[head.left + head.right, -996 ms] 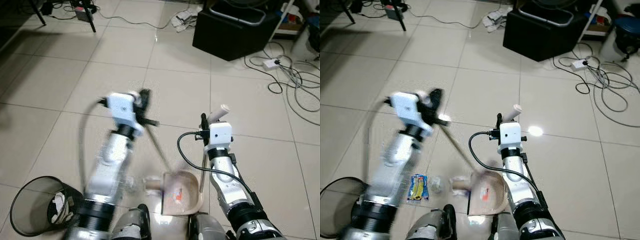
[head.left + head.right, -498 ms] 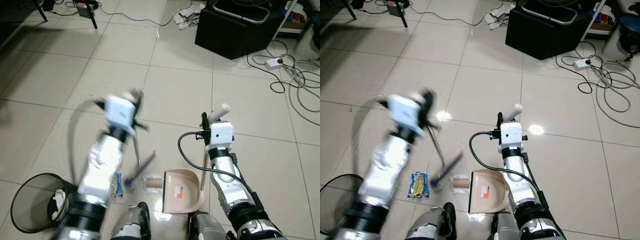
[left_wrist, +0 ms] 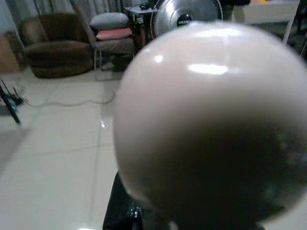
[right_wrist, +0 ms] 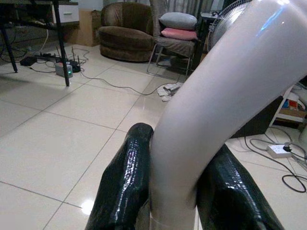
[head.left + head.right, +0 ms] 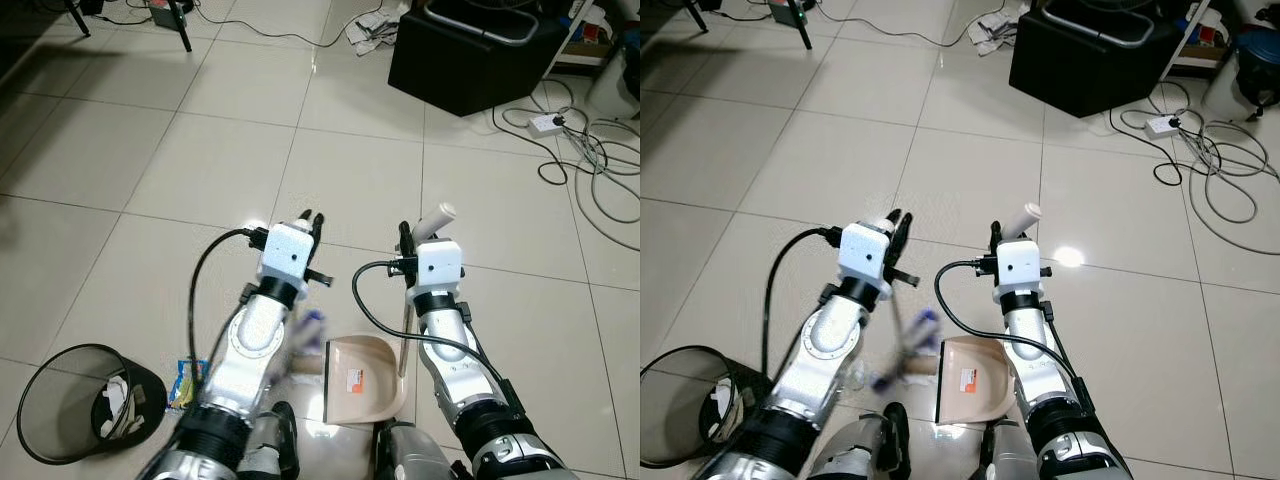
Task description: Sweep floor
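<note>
The robot was mid-sweep: the left pincer (image 5: 896, 222) clamped the brush (image 5: 902, 355) handle, bristles blurred beside the dustpan (image 5: 975, 380) on the floor. The right pincer (image 4: 175, 182) gripped the dustpan handle. Next, I'd guess, the wrapper (image 5: 183, 371) needs brushing in.

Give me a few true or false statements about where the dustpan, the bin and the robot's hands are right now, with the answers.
1. The right hand is shut on the dustpan handle. True.
2. The dustpan lies upside down inside the bin. False: it sits on the floor between the arms.
3. The mesh bin stands by the robot's left side. True.
4. The black box stands right beside the bin. False: it is far ahead, near the cables.
5. The left hand holds a broom handle. True.
</note>
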